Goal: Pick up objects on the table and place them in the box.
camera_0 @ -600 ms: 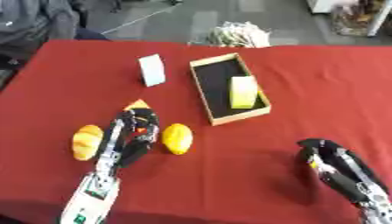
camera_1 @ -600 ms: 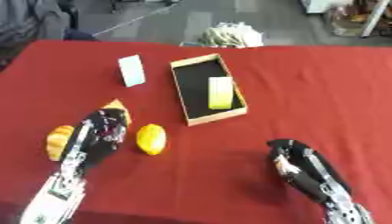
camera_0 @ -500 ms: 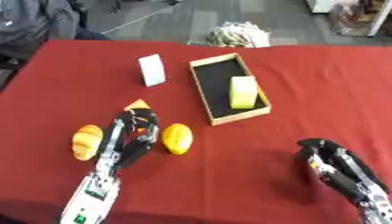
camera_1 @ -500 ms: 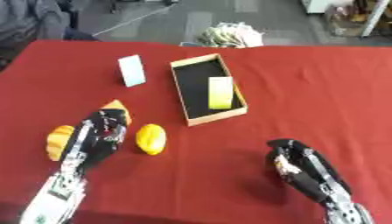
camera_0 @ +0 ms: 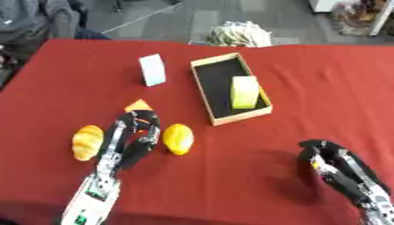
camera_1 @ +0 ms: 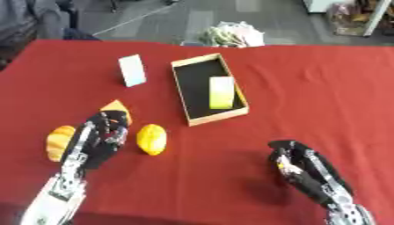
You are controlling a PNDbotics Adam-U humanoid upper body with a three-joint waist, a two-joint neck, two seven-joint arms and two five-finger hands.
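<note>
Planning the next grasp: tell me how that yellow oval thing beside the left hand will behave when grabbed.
The yellow oval thing looks rounded and smooth, so it may roll or slip if nudged sideways. It lies free on the red tablecloth, close beside the left hand, so it probably lifts easily.

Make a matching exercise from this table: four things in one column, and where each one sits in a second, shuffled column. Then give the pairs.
Things:
1. yellow-green block
2. white card
3. lemon
4. bread roll

Places:
A. just right of the left hand
B. inside the wooden box
C. left of the left hand
D. upright on the cloth, left of the box

Pairs: 1-B, 2-D, 3-A, 4-C
</note>
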